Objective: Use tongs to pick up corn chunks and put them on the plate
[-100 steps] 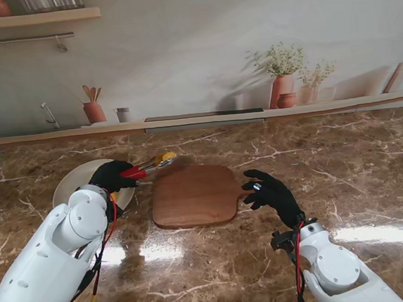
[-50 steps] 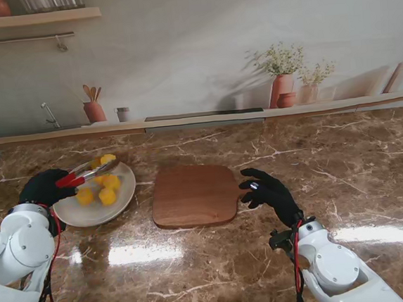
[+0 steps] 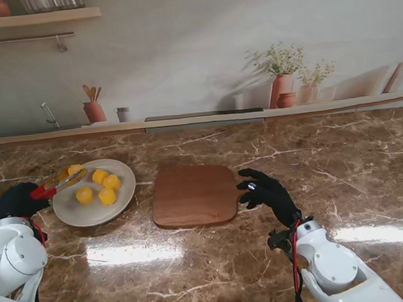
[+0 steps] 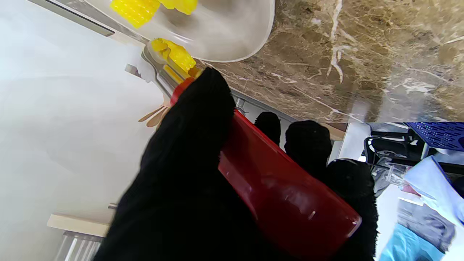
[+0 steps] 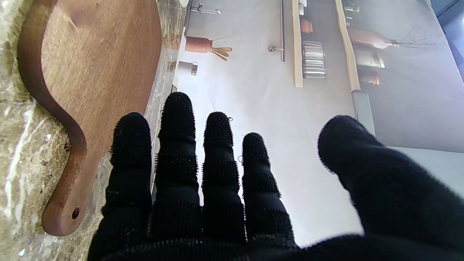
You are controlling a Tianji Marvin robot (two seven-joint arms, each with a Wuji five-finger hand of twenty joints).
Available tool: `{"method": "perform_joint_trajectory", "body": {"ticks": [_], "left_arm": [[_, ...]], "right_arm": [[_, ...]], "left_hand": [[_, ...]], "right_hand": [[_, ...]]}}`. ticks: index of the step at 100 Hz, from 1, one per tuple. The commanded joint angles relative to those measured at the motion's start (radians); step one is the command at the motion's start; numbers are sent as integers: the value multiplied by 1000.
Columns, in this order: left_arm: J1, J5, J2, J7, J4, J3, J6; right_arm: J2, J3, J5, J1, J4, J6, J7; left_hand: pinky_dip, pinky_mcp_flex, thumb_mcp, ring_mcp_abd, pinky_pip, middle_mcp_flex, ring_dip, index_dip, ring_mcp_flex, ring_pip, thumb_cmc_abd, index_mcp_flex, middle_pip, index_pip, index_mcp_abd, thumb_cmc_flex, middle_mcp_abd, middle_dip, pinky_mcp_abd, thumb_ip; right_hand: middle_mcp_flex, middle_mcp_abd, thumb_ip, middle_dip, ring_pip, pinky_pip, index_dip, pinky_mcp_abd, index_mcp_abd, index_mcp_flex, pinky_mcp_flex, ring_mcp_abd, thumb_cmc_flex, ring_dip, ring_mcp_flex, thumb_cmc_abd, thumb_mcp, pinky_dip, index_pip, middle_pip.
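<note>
My left hand [image 3: 14, 201] in its black glove is shut on the red-handled tongs [image 3: 57, 182], left of the white plate [image 3: 101, 211]. The tong tips pinch a yellow corn chunk [image 3: 74, 170] over the plate's far left rim; the left wrist view shows that chunk [image 4: 174, 54] between the metal tips beside the plate [image 4: 232, 40]. Four corn chunks [image 3: 101, 186] lie on the plate. My right hand [image 3: 267, 193] is open, fingers spread, at the right edge of the wooden cutting board [image 3: 195, 194], holding nothing.
The cutting board [image 5: 90, 69] lies bare in the middle of the marble counter, its handle toward my right hand. At the back a ledge carries a utensil pot [image 3: 93, 109], a small cup [image 3: 123, 114] and potted plants [image 3: 283, 79].
My left arm swung left, carrying the tongs with the corn chunk from the board's far left corner to over the plate's left rim. The right hand barely moved.
</note>
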Motion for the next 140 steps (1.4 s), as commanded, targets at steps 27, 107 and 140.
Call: {"method": "perform_joint_trajectory", "body": {"ticks": [27,107,140], "left_arm": [[4,-9,4,-57,-3,9,12],[144,-46,16,-136,-235,-1,-251],[248,-77,38,-206,-277,97,-486]], "right_arm": [[-3,-5,9,-1,16,2,16],[-3,-8,1,9,30,-5,14],[-5,-9,1,16,34,-6,10]], "left_hand": [[21,-8,167,8,37,-52,5,-45,-14,11,119,95,-37,24,-65,62,-3,-20,-16,49],[13,-9,227,-1,22,-48,-10,-24,-11,-20,85,107,-19,27,-98,6,-29,-51,-19,35],[3,-7,228,-19,4,-42,-14,-14,-9,-32,90,94,-33,46,-117,0,-49,-40,-28,33]], "right_hand": [[6,-8,38,15,3,-17,-6,-5,-14,-17,-4,0,-10,19,-22,10,-18,23,-15,-11],[5,-8,38,15,2,-17,-6,-5,-15,-17,-5,-2,-9,19,-22,11,-18,23,-15,-12],[6,-8,38,14,2,-18,-6,-5,-15,-16,-5,-1,-8,18,-22,11,-19,23,-14,-11]]}}
